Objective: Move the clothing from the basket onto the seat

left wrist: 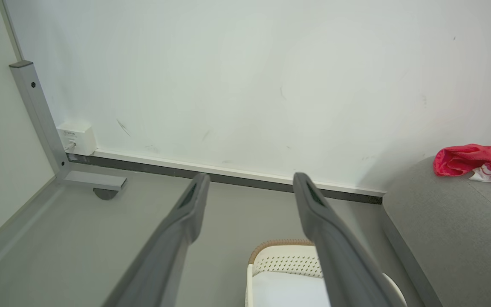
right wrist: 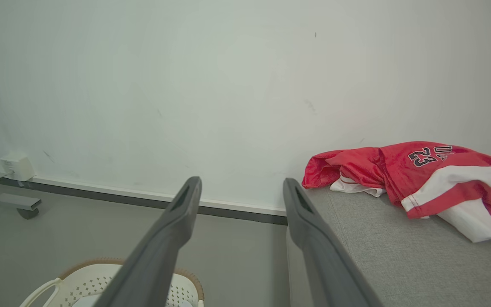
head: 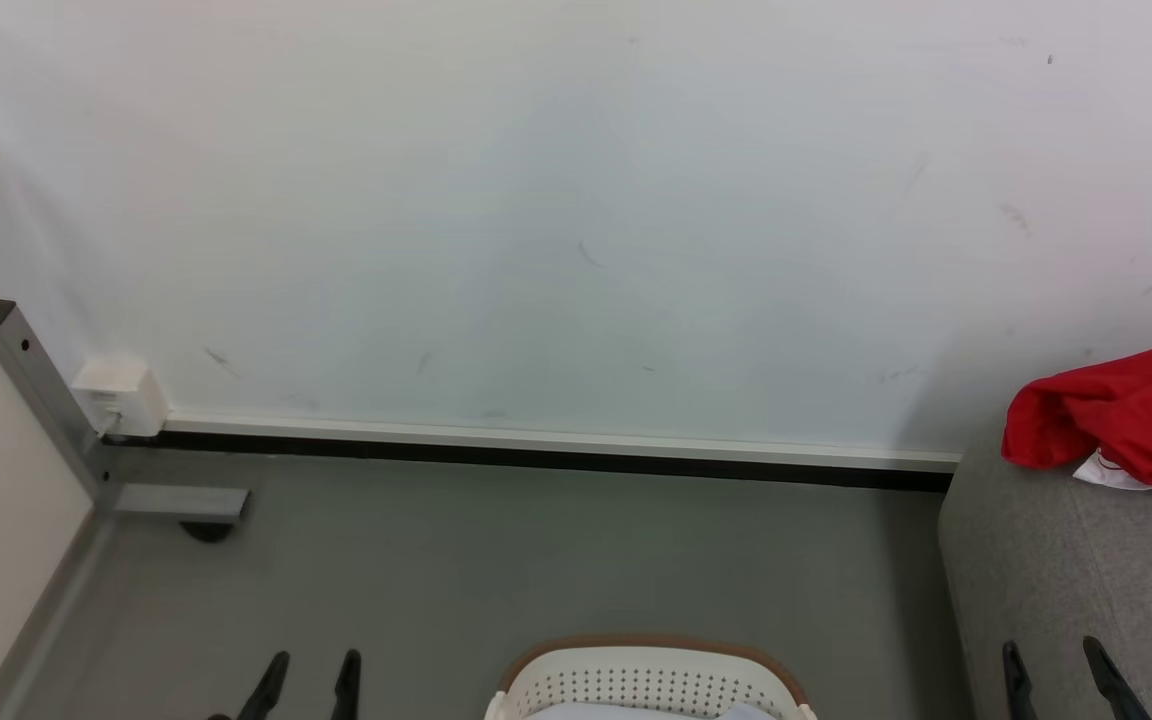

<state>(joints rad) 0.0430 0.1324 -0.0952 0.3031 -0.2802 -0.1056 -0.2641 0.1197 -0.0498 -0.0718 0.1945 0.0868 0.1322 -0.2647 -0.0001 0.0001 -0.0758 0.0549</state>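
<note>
The red clothing (right wrist: 420, 179) lies heaped on the grey seat (right wrist: 377, 264), far right by the wall. What shows inside the near basket (head: 648, 680) is a pale sheet (left wrist: 288, 292), so the move looks finished. The left end effector (head: 316, 657) and right end effector (head: 1051, 647) hang open and empty

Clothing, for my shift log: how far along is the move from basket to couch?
Done, it seems: red clothing lies on the couch. In hand: nothing, the left gripper and right gripper are open. Left: probably nothing; the visible part of the basket holds a pale sheet.
</note>
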